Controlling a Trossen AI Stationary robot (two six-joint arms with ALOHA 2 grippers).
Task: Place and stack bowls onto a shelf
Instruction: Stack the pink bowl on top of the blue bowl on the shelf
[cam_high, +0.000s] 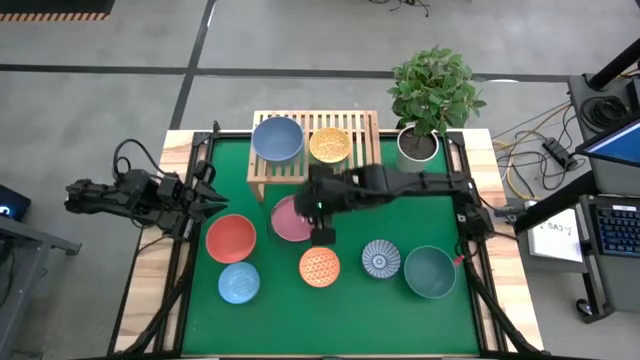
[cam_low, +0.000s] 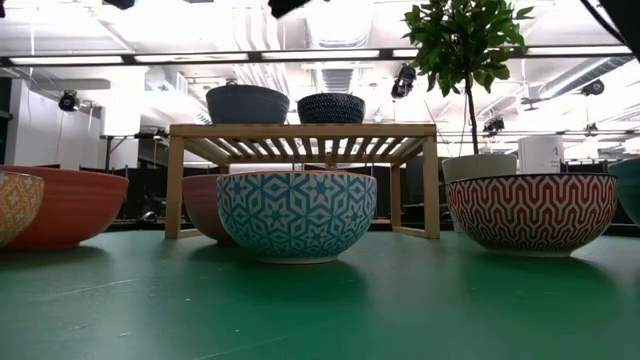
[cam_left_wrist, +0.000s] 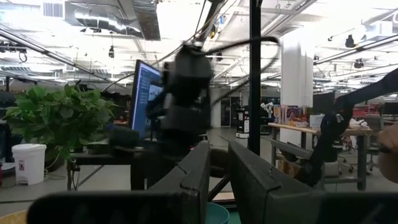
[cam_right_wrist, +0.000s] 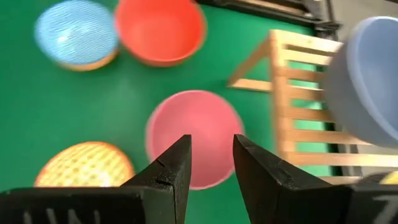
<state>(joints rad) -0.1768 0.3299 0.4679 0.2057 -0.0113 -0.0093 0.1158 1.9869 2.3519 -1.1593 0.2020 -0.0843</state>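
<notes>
High view: the right tool (cam_high: 322, 236) hangs over the green worktop (cam_high: 280, 310) just in front of the shelf (cam_high: 262, 185), at the pink bowl (cam_high: 290, 219)'s edge; a plain blue bowl (cam_high: 277, 138) and a yellow bowl (cam_high: 329, 145) already sit on the slats. The left tool (cam_high: 205, 192) waits beside the shelf's left end, fingers nearly together, empty.

Low view: the pink bowl sits in front of the shelf.

Right wrist view: fingers parted, holding nothing, the pink bowl directly beneath. It looks rigid, smooth, likely breakable; pinch the thin rim.
</notes>
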